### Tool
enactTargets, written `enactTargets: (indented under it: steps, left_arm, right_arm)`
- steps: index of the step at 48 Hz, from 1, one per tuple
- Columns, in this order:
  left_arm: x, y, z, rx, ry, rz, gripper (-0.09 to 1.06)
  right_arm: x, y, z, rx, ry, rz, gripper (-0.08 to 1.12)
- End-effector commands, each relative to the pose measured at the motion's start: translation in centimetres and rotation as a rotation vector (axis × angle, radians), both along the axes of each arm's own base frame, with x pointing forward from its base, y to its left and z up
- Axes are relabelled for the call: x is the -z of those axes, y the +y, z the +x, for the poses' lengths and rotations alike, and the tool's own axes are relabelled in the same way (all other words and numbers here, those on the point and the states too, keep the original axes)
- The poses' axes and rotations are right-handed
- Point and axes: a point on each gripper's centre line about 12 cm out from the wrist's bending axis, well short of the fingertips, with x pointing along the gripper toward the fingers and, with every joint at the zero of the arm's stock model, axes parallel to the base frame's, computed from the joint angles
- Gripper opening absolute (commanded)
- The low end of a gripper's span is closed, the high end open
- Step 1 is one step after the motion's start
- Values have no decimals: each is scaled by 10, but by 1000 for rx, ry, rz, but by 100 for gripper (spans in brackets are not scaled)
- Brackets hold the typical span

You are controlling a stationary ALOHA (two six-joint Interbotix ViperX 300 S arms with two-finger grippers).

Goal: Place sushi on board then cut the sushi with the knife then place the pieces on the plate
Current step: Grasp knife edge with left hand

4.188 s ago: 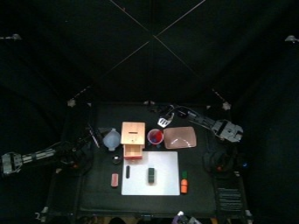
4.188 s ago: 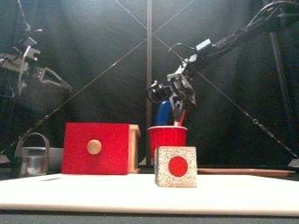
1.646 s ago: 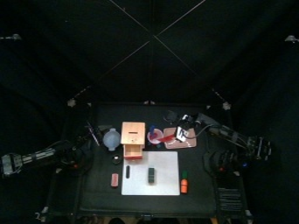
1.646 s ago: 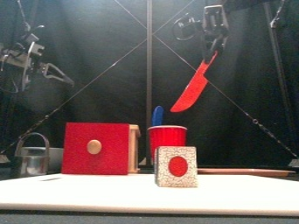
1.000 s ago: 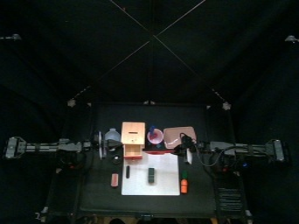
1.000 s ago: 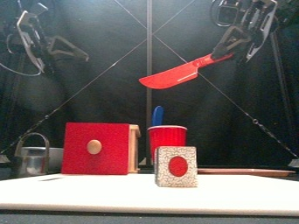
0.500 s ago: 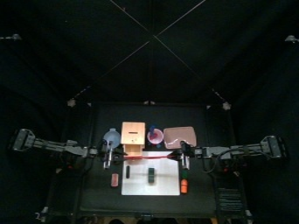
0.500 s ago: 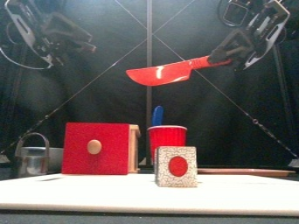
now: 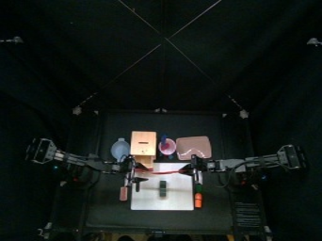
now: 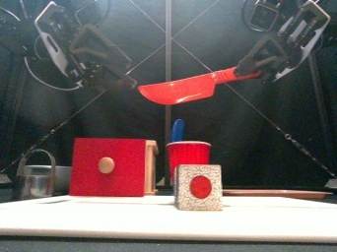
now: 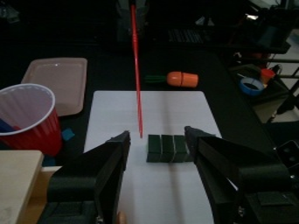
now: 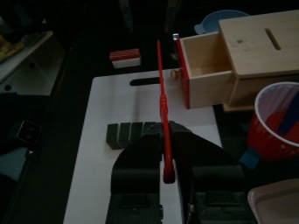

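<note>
So, sushi (image 11: 167, 147) sat uncut on the board (image 11: 193, 109); right gripper (image 12: 170, 173) clutched the knife (image 10: 184, 89), left gripper (image 11: 158, 136) gaped wide. One-o'clock plate (image 11: 52, 79) lay empty.

I take the pale wooden box (image 9: 143, 144) on the counter (image 9: 151, 218) as my mark. Its red drawer front (image 10: 109, 167) faces the counter's front, and the drawer stands drawn out. Just left of the box I see a blue-grey bowl (image 9: 120, 149), and also on that side a metal cutter (image 10: 39, 180). Just right of the box stands a red cup (image 9: 168, 147) with a blue knife (image 10: 178, 130) upright in it. Before the box's left corner lies a small red-and-white toy (image 9: 123, 193). An orange toy (image 9: 198, 200) lies well apart, front-right of the box.
</note>
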Motion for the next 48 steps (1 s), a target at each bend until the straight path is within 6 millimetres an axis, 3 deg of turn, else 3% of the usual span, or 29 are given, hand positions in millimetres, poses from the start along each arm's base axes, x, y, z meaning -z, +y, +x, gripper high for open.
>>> enactTargets:
  steps: [1, 29, 34, 41, 48]
  left_arm:
    - [-6, -1, 11, -1, -14, 0, 87]
    - [-8, 4, 41, -25, -19, 1, 85]
    - [-2, 5, 45, -28, 3, 1, 76]
    - [2, 4, 52, -23, 16, 10, 55]
    - [-3, 3, 54, -15, 1, 18, 42]
  right_arm:
    - [-15, 3, 5, -6, -55, 8, 40]
    - [-18, 8, 6, -22, -76, 15, 40]
    - [-19, 9, 7, -23, -82, 15, 40]
    - [-18, 9, 7, -24, -83, 15, 40]
    - [-18, 11, 7, -30, -82, 15, 40]
